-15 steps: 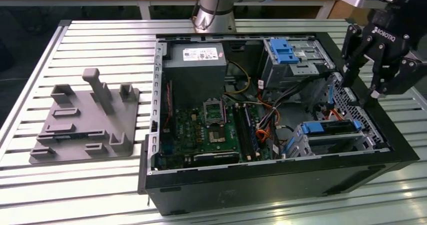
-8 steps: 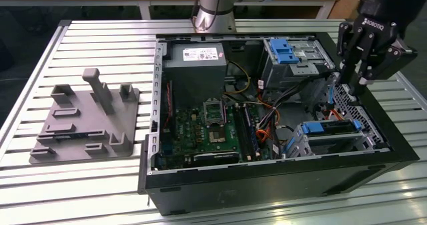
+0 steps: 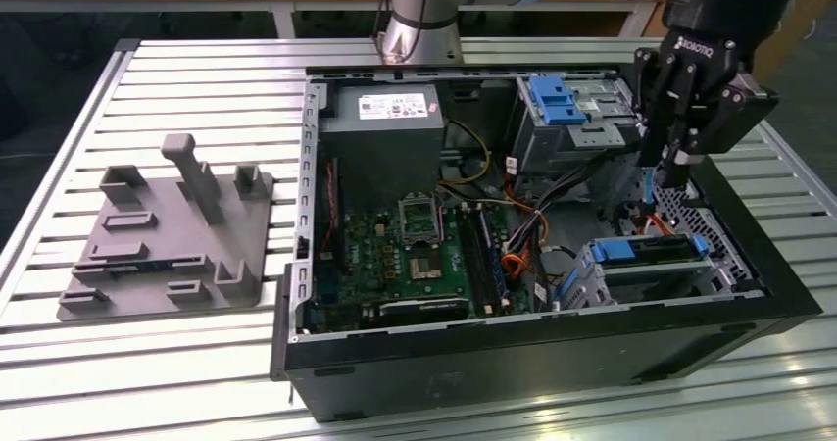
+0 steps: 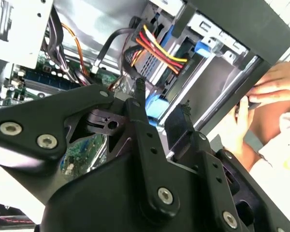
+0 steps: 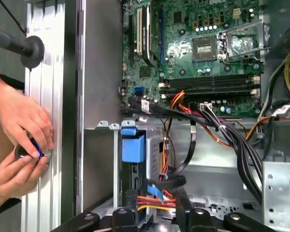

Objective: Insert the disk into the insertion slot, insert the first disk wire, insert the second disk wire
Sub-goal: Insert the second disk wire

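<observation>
Nearest in the exterior view is the black wall of the open PC case [image 3: 523, 348], sitting on a slatted metal table [image 3: 196, 78]. Just behind that wall, in the corner on the exterior view's right, the disk [image 3: 650, 252] is sitting in the insertion slot [image 3: 661, 286], with its blue handle facing the motherboard [image 3: 406, 255].

A bit further back the gripper [image 3: 661, 171] hangs over that same side of the case, pointing down, roughly between the slot and the taller grey bay [image 3: 589, 132] with its blue clip [image 3: 556, 98]. In both wrist views the gripper [image 4: 162, 96] [image 5: 154, 193] is at a middling gap, jaws apart. The red, yellow and orange wire bundle [image 5: 157, 205] runs right by the tips, but honestly can't tell if it's touching them.

Out on the table, a grey fixture [image 3: 171, 245] sits close beside the case. In the first wrist view, a person's hands [image 5: 24, 121] rest on the slats outside the case wall. Furthest back are the power supply [image 3: 386, 118] and the arm [image 3: 418, 10].
</observation>
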Robot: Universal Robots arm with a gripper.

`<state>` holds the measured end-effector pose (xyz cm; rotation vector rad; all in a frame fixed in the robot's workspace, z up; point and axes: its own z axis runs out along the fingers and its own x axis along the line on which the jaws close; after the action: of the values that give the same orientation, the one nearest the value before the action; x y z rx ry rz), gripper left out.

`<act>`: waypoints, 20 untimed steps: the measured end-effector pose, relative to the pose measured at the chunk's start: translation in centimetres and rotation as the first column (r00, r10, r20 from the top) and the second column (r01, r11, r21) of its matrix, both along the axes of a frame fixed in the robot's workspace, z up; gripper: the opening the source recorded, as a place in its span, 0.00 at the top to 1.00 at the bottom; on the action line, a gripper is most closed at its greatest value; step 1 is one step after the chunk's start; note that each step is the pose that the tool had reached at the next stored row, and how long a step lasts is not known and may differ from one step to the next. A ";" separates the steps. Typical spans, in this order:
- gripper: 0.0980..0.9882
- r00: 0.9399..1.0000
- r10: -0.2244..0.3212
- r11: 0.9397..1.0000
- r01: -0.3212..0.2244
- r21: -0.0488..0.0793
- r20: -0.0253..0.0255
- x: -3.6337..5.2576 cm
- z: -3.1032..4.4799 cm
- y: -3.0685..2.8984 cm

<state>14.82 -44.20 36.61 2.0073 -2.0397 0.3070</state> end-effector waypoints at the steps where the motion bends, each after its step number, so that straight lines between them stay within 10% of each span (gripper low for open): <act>1: 0.62 1.000 0.002 1.000 -0.002 -0.004 0.000 -0.08 -0.06 0.00; 7: 0.62 1.000 0.016 1.000 -0.016 -0.017 0.000 -0.29 -0.55 0.01; 13: 0.62 0.999 0.033 0.998 -0.033 -0.059 0.000 -0.47 -0.85 0.06; 20: 0.62 0.998 0.035 0.997 -0.032 -0.070 0.046 -1.51 -1.40 0.63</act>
<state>13.31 -43.57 35.21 2.0127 -1.9961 0.4290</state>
